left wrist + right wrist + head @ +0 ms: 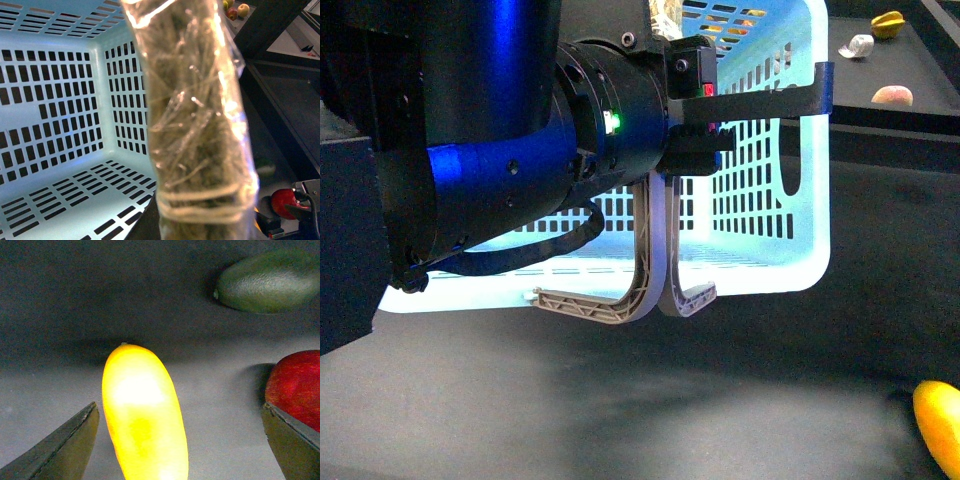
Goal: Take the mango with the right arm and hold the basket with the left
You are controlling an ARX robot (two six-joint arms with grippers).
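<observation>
The light blue basket [760, 190] stands upright on the dark table, its two grey handles [650, 290] raised together. My black left gripper [720, 115] is shut on the basket's raised handles. In the left wrist view the tape-wrapped handle [195, 125] fills the middle, with the basket's inside [60, 125] behind it. The yellow mango [142, 415] lies on the table between my right gripper's [200, 445] open fingers [60, 450], nearer one of them and not touched. The mango also shows at the front view's bottom right corner [940, 425].
A dark green oval fruit [267, 282] and a red fruit [297, 387] lie close beyond the mango, the red one beside one finger. A yellow ridged fruit [888, 24], a white object [857, 46] and a pale pink fruit [892, 96] sit on a back-right shelf.
</observation>
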